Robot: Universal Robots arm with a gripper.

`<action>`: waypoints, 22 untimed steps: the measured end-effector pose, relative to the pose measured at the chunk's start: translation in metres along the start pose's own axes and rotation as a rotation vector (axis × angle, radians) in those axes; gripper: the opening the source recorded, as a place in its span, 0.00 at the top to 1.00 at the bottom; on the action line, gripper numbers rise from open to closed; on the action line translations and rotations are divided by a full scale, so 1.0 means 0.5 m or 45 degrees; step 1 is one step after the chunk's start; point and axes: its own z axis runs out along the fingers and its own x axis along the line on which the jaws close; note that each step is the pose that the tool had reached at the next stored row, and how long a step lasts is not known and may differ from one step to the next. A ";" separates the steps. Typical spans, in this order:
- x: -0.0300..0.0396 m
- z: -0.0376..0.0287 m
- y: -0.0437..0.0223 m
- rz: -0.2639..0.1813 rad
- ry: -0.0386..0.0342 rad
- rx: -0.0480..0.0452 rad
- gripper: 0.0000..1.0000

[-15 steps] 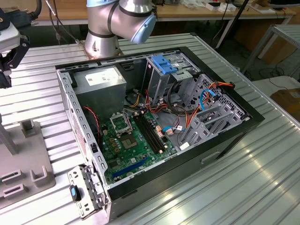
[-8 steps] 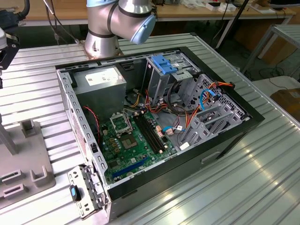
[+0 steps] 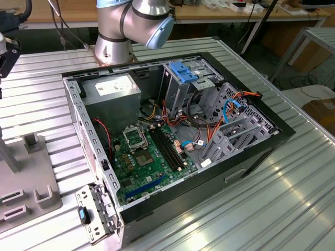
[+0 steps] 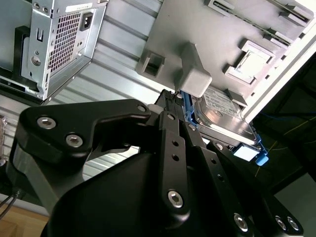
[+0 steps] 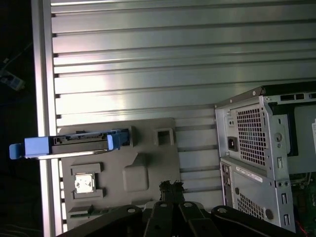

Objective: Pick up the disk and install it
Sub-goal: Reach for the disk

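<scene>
The black pincer (image 5: pixel 171 186) sits closest in both wrist views. Its fingers look pressed together with nothing between them. Just beyond it lies a grey holder (image 5: pixel 143 163). The disk (image 5: pixel 81 142) stands on edge in a slot of that holder with its blue rails showing, and as far as I can judge the pincer is not touching it. The ribbed metal surface (image 5: pixel 148 74) carries the holder, which in the exterior view is at about eight o'clock from the open computer case (image 3: pixel 261 149). Farther off, the grey drive cage (image 3: pixel 230 130) on the case's three o'clock side appears to have no disk in it. I judge that the pick-up is not yet done and the whole install is left.
</scene>
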 end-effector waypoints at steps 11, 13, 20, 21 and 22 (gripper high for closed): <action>0.002 0.000 0.000 0.000 0.0000 0.000 0.89; 0.002 0.000 0.000 0.000 0.0000 0.000 0.89; 0.048 0.000 -0.004 0.000 -0.0001 0.000 0.89; 0.063 0.000 -0.005 0.000 0.0000 0.000 0.89; 0.070 0.000 -0.005 0.000 0.0000 0.000 0.89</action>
